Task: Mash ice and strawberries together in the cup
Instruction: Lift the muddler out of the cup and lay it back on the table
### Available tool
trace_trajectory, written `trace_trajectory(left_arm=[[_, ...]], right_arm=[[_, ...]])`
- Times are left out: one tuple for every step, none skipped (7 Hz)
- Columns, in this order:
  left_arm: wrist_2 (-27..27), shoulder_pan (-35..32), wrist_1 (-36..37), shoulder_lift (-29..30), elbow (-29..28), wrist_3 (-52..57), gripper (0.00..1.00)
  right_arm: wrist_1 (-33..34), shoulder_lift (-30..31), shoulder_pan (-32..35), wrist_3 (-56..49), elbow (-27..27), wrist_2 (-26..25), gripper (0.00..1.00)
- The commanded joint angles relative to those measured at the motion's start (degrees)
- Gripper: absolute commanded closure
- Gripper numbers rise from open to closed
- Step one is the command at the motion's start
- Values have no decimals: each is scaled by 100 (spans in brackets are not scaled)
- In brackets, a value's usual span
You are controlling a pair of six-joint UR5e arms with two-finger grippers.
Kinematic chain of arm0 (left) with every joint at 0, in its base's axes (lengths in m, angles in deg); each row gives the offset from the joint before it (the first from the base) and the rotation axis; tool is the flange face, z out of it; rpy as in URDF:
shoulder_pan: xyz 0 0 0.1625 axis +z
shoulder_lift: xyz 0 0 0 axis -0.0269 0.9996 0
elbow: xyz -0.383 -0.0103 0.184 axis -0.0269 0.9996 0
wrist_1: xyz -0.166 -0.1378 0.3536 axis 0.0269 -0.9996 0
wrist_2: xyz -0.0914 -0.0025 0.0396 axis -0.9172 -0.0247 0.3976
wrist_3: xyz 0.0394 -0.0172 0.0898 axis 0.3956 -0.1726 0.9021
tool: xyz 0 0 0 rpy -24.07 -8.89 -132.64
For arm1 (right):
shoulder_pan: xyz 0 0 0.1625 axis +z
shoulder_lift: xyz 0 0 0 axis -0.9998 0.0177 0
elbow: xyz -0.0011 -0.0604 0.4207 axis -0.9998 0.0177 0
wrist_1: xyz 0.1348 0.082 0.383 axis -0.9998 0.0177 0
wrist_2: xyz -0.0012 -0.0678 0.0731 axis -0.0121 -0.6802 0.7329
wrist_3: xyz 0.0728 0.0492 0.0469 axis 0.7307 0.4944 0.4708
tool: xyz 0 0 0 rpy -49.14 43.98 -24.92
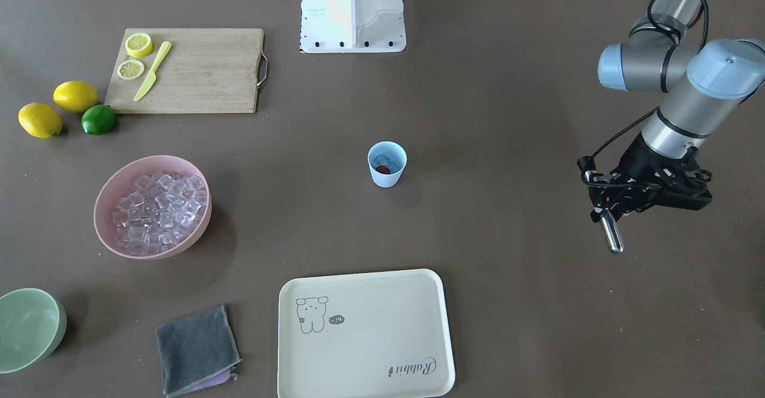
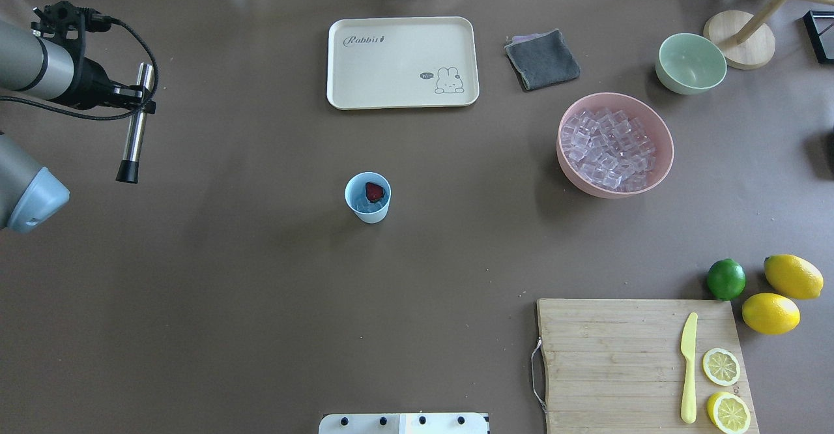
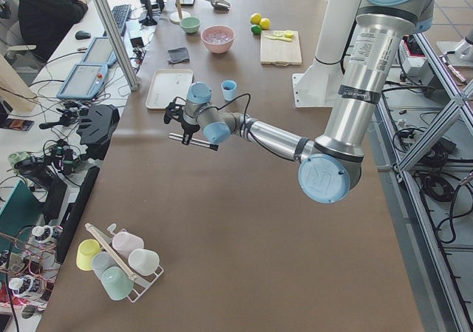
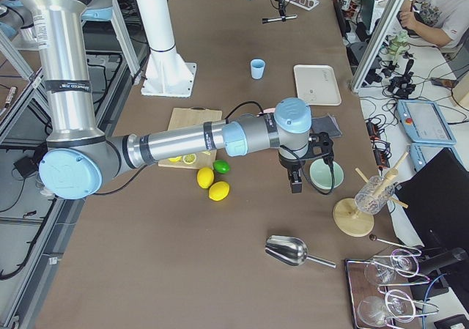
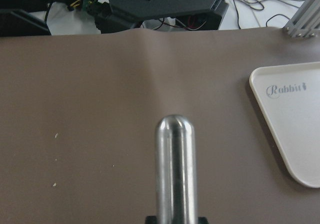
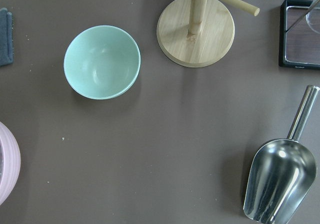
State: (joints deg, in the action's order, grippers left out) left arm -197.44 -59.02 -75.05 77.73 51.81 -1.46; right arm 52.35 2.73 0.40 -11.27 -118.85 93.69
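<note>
Left tool (image 2: 139, 99) grips one muddler (image 2: 135, 135); one cup (image 2: 369, 213) holds one strawberry (image 2: 374, 191).

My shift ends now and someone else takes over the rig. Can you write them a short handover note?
Left gripper: fingers shut on the metal muddler, held in the air at the robot's left, well away from the cup.
Right gripper: hangs near the pale green bowl; open.
Done: the strawberry and some ice are in the cup.
Left: set the muddler down on the table.
</note>
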Motion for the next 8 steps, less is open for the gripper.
trace_trajectory(left_arm=[[-57,-9,-226,-956,175,575,100],[-22,0,-333,-1091,80,649,100],[-30,26,-360,-1093,-52,658,100],[-22,61,-360,-1075,-131,693,100],[-30,88,-343,-979,-324,841,88],[-31,97,-360,-865,-430,869,54],[-13,88,-447,-873,-387,886,3],[-117,10,-448,-864,-317,887,2]], right_arm=[[-92,139,0,-5,-63,33,1],[-93,201,26,-92,-107,33,1],[-93,237,27,-154,-90,33,1],[-93,289,27,-207,-63,-20,1],[-93,351,27,-286,-37,-38,1],[-93,377,53,-409,-11,-38,1],[-84,369,123,-427,33,-46,1],[-75,317,149,-488,129,-64,1]])
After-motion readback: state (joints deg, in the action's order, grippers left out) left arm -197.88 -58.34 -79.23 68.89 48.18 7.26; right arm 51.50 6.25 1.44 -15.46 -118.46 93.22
